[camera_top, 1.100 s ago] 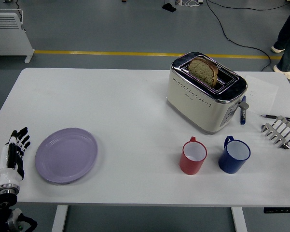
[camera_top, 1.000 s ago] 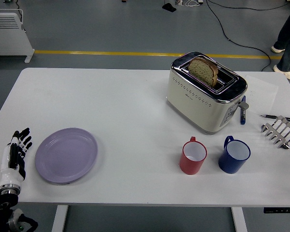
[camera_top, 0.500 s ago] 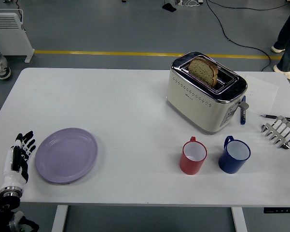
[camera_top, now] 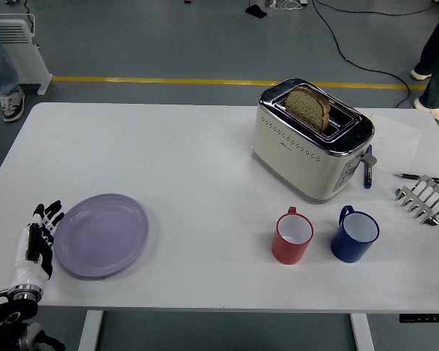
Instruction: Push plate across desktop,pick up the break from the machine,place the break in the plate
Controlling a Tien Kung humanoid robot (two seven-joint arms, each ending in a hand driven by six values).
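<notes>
Bread [camera_top: 307, 106] stands upright in the near slot of the cream toaster [camera_top: 310, 140] at the far right of the tabletop [camera_top: 197, 161], its top poking above the chrome rim, which leaves an edge free for fingers to take from above. Well apart from it, the lilac plate [camera_top: 101, 234] lies flat near the front left corner, too far from the toaster to receive the slice without first being slid across. The left robot hand [camera_top: 38, 238] sits just beside the plate's left rim, fingers straight and lightly spread, holding nothing; whether it touches the rim I cannot tell. That flat, side-on placement suits a push toward the right. A red mug [camera_top: 292, 236] and a blue mug [camera_top: 354, 234] stand in front of the toaster, likely limiting how far the plate can travel. The right arm is out of view.
</notes>
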